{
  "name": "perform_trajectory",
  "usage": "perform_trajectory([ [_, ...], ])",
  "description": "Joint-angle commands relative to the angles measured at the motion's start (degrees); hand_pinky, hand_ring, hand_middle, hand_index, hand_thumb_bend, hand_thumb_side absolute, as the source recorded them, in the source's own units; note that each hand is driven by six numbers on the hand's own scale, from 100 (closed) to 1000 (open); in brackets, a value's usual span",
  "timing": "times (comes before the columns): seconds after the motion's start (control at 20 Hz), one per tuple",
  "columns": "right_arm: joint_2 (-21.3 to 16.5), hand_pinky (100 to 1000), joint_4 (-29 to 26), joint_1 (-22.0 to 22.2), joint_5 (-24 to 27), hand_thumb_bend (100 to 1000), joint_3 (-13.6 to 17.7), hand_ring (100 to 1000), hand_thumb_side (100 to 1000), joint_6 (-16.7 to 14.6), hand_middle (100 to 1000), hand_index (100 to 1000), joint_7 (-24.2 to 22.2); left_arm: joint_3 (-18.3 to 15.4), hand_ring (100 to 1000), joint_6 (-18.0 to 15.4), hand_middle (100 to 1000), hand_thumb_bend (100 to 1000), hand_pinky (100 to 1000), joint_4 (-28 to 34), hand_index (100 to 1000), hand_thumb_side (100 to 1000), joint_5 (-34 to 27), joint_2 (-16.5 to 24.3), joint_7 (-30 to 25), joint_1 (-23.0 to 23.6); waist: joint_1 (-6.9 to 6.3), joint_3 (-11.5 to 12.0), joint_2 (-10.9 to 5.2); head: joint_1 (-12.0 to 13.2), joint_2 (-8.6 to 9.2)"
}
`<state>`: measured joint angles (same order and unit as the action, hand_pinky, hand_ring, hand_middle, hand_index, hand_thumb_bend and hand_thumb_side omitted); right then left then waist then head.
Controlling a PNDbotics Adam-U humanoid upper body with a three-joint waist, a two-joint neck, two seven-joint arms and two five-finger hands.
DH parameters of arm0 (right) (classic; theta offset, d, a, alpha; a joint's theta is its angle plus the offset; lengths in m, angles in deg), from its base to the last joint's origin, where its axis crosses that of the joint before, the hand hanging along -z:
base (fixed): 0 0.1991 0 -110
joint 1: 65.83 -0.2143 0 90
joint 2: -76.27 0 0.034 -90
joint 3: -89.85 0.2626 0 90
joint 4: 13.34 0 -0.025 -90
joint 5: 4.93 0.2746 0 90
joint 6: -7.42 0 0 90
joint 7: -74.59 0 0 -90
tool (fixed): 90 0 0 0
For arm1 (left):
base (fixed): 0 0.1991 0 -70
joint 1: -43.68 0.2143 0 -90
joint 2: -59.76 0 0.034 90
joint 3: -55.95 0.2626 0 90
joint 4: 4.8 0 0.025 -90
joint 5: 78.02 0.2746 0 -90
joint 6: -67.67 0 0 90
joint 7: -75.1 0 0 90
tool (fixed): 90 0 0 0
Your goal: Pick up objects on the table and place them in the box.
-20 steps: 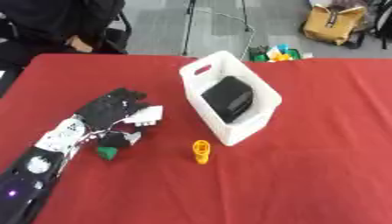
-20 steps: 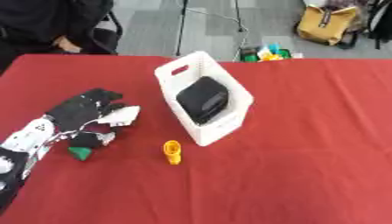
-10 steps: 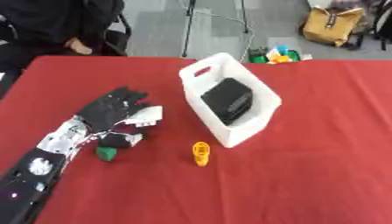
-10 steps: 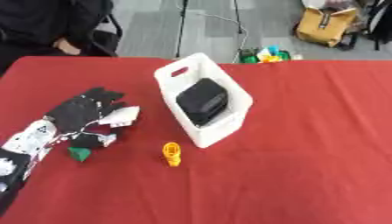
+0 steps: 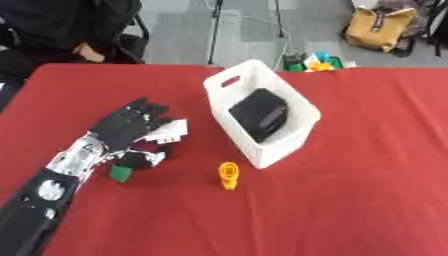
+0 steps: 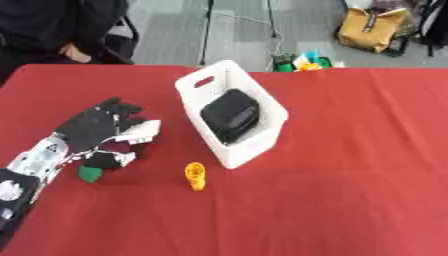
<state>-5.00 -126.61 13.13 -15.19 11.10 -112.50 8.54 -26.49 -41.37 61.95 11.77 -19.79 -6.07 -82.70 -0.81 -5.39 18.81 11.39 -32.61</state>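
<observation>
Red cloth, white box, small bright pieces

The table [image 5: 367, 200] is showing plain red; the box [image 5: 302, 112] is showing white, with a black block [image 5: 258, 114] inside; the left hand [image 5: 131, 127] is showing black and silver with white fingertips [image 5: 171, 132], a green cube [image 5: 119, 172] is peeking beside it, and an orange toy [image 5: 228, 175] is standing out
</observation>
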Motion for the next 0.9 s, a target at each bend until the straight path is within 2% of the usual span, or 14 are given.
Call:
perform_trajectory([
  [0.05,-0.4,780,-1.3,-0.3,0.5,100,0.0,837,999,0.0,712,706,-0.2,0.3,904,0.1,920,266,955,-0.6,928,1000,1.2,0.5,0.3,-0.5,0.06,-0.1,-0.61,0.0,0.79],
  [0.35,-0.4,780,-1.3,-0.3,0.6,100,-0.1,837,999,-0.1,712,706,-0.3,0.3,886,-0.1,886,254,950,-1.4,909,1000,1.9,0.3,-0.2,-1.0,0.09,-0.1,-0.5,0.0,0.95],
  [0.4,-0.4,780,-1.3,-0.3,0.6,100,-0.1,837,1000,-0.1,712,706,-0.3,0.3,876,-0.1,866,214,945,-1.5,890,1000,1.9,0.3,-0.2,-1.0,0.1,-0.1,-0.48,0.0,0.93],
  [0.45,-0.4,780,-1.3,-0.3,0.7,100,-0.1,837,1000,-0.2,712,706,-0.3,0.3,876,0.0,866,214,945,-1.5,890,1000,1.9,0.2,-0.1,-1.1,0.11,-0.1,-0.46,0.1,0.91],
  [0.5,-0.4,780,-1.3,-0.3,0.7,100,-0.1,837,999,-0.2,712,706,-0.4,0.3,865,0.1,846,154,940,-1.5,872,1000,2.0,0.3,0.0,-1.1,0.11,-0.1,-0.45,0.1,0.89],
  [0.65,-0.3,780,-1.3,-0.3,0.7,100,-0.1,838,999,-0.1,712,707,-0.5,0.4,861,0.4,839,136,939,-1.2,864,1000,2.4,0.3,0.7,-1.1,0.1,-0.1,-0.46,0.1,0.86],
  [0.7,-0.3,780,-1.3,-0.3,0.8,100,-0.1,838,998,-0.1,713,707,-0.5,0.4,841,0.6,817,100,927,-1.0,840,998,2.6,0.4,1.0,-1.2,0.1,0.0,-0.49,0.1,0.84],
  [0.85,-0.4,780,-1.3,-0.2,0.8,100,-0.1,838,997,-0.1,713,707,-0.5,0.6,841,1.0,817,100,927,-0.4,840,996,3.5,0.5,2.1,-1.0,0.1,0.0,-0.54,0.1,0.82],
  [0.9,-0.4,780,-1.3,-0.2,0.8,100,-0.1,838,995,-0.1,713,709,-0.6,0.7,841,1.1,822,100,934,-0.2,832,957,3.9,0.6,2.4,-1.0,0.05,0.0,-0.56,0.2,0.83],
])
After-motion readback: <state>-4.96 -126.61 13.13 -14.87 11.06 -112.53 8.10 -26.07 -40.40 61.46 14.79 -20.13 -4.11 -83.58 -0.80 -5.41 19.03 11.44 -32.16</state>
